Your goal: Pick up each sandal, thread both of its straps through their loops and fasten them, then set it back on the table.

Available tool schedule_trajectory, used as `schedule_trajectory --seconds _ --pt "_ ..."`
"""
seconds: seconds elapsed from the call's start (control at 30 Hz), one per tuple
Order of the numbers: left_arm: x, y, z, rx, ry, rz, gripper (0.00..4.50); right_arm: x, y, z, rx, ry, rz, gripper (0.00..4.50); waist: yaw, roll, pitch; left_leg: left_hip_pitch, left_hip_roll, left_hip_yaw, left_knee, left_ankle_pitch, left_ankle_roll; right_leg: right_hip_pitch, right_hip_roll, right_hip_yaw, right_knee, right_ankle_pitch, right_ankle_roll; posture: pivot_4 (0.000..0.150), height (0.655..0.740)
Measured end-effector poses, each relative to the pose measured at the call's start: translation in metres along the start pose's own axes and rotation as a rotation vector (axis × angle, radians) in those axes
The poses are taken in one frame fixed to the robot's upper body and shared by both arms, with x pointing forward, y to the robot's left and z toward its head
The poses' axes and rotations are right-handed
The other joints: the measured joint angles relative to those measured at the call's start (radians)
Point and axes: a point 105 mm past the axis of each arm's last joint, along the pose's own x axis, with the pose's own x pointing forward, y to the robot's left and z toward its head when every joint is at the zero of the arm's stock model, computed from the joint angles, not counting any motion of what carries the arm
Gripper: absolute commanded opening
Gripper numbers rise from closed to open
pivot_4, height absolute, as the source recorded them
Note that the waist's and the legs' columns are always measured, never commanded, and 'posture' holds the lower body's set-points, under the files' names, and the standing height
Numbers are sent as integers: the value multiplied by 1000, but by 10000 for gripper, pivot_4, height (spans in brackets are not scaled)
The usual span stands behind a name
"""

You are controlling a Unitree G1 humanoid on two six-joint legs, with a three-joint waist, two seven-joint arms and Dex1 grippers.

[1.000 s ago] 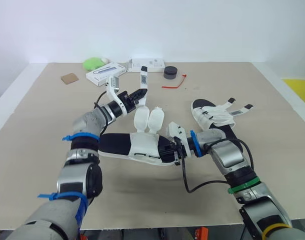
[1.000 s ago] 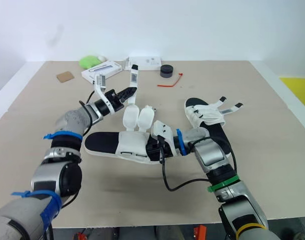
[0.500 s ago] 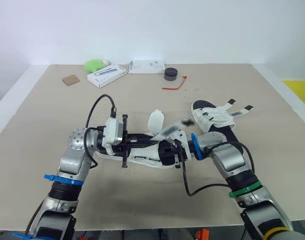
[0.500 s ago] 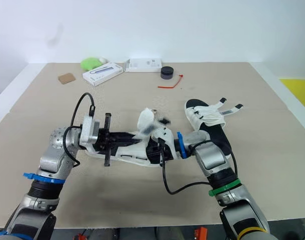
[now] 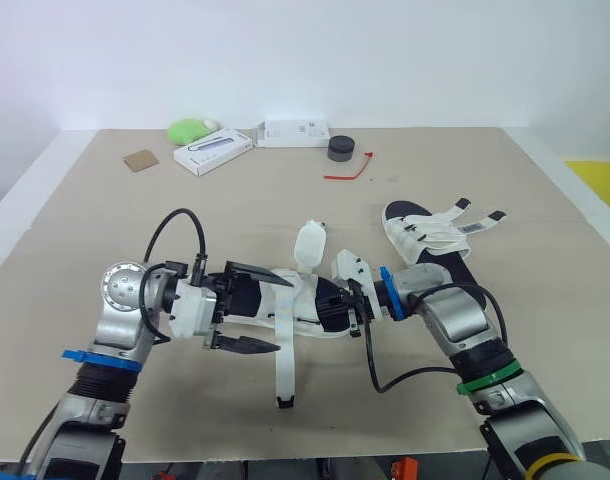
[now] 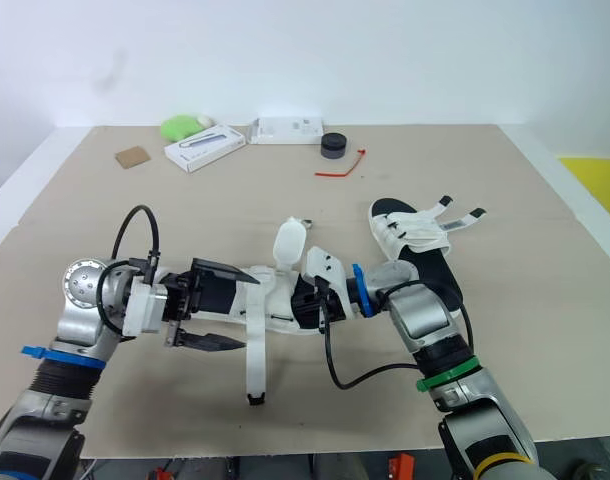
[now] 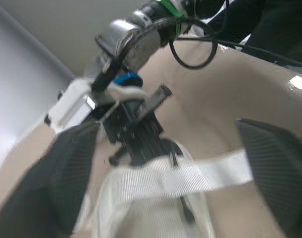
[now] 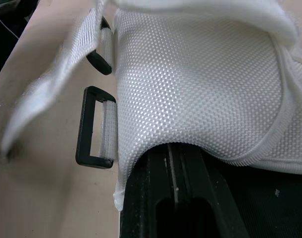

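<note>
Two sandals need fastening. The near sandal [image 5: 307,300] sits mid-table [image 5: 105,200], its forefoot apparently clamped by the right gripper [image 5: 337,303]. The left gripper [image 5: 284,316] is spread wide, grasping nothing, astride the loose strap [image 5: 284,365]. Threading is under way: next, pinch the strap's tip and feed it through the black loop [image 8: 94,127]. The other sandal [image 5: 430,240] lies unfastened beside.

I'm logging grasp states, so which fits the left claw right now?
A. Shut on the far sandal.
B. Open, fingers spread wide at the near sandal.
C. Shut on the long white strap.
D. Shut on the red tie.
B: the left claw has its two fingers spread far apart at the near sandal, and the long strap trails loose toward the table's near edge, unclamped.
</note>
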Motion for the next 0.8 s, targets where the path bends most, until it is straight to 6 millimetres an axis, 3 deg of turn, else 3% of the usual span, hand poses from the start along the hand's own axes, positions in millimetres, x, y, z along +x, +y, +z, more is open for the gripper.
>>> schedule_trajectory --seconds 0.07,0.17,0.23,0.37,0.43,0.6,0.8 --pt "-14 -3 -3 -276 41 25 44800 2 0 1 -2 -1 9 0 -7 -1 1 0 1 1 0 -1 1 -1 1 1 2 -1 0 1500 7400" --pt "-32 -28 4 -752 101 -5 44800 3 1 2 -8 2 26 0 -11 -2 1 1 2 1 0 -4 2 -2 1 1 5 -6 -1 1500 7400" --pt "-28 -40 15 -997 57 -19 44800 1 0 1 -4 8 29 0 -7 -2 1 3 2 1 0 -5 3 0 1 1 8 -9 -3 1500 7400" --pt "-8 -52 24 -1305 -26 -16 44800 3 -1 2 -1 7 36 0 0 -4 1 5 5 1 1 -6 3 -1 4 0 12 -10 -5 1500 7400" --pt "-1 -60 20 -1395 -9 9 44800 4 -1 1 -2 7 38 0 0 -3 1 5 5 1 1 -6 3 -1 5 0 12 -11 -6 1500 7400" --pt "16 -79 -14 -1494 140 135 44800 4 1 2 -6 6 38 0 4 -4 0 5 5 1 2 -7 2 -1 5 1 12 -11 -7 1500 7400" --pt "12 -75 -20 -1488 194 159 44800 4 1 2 -9 5 34 0 3 -4 0 5 6 1 1 -8 0 -2 6 1 12 -11 -8 1500 7400"
